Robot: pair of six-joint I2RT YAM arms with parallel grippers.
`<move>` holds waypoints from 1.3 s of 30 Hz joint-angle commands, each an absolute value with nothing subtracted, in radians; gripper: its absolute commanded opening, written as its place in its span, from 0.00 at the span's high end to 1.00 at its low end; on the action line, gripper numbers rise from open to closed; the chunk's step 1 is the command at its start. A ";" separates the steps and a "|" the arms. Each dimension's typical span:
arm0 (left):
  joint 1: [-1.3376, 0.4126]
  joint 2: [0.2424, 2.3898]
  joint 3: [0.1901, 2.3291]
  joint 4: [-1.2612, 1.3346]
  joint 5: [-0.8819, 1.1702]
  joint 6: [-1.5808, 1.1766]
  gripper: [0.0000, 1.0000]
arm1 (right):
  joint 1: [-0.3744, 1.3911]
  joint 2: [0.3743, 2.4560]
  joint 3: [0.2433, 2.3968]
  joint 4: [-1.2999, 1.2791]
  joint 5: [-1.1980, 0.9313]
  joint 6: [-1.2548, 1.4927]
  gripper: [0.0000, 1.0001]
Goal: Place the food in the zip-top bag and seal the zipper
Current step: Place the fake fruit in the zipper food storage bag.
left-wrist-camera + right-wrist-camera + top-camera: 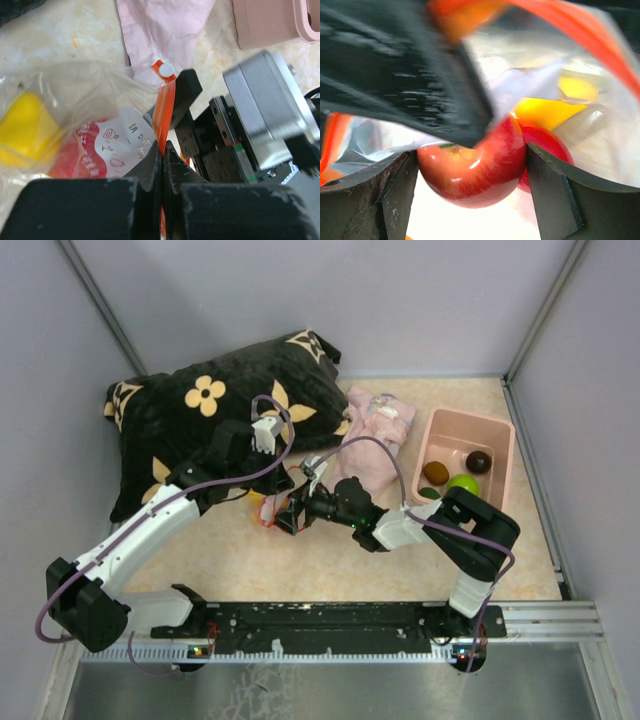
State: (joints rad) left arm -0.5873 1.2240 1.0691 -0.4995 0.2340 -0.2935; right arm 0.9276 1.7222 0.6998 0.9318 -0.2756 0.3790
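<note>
The clear zip-top bag lies in front of the pillow, and its orange-red zipper stands upright at its mouth. My left gripper is shut on that zipper strip. Inside the bag lie a yellow fruit and a red one. My right gripper is shut on a glossy red-and-yellow apple, one finger on each side, right at the bag's mouth. More food sits in the pink bin: a dark brown fruit and a lime green one.
A black flowered pillow fills the back left. A pale pink cloth lies between it and the pink bin at the right. The two grippers work very close together, and grey walls enclose the table.
</note>
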 commanded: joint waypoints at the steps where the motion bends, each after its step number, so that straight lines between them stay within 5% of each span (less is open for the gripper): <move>1: -0.588 1.187 1.079 -0.454 0.284 -0.285 1.00 | 0.937 1.688 0.700 0.933 -0.059 0.368 0.37; 12: -0.589 1.196 1.060 -0.445 0.314 -0.284 1.00 | 0.939 1.753 0.713 1.115 -0.324 0.422 0.26; 21: -0.586 1.182 1.055 -0.463 0.222 -0.289 1.00 | 0.939 1.628 0.733 0.819 -0.163 0.327 0.22; 26: -0.587 1.184 1.066 -0.441 0.279 -0.331 1.00 | 0.940 1.565 0.752 0.671 -0.128 0.267 0.01; 39: -0.586 1.113 1.003 -0.375 0.187 -0.396 1.00 | 0.939 1.299 0.906 0.141 -0.018 0.164 0.01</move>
State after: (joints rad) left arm -0.5873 1.1507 1.0286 -0.4324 0.2424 -0.3634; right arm 0.9276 1.4246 0.8078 0.3328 -0.0914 0.2253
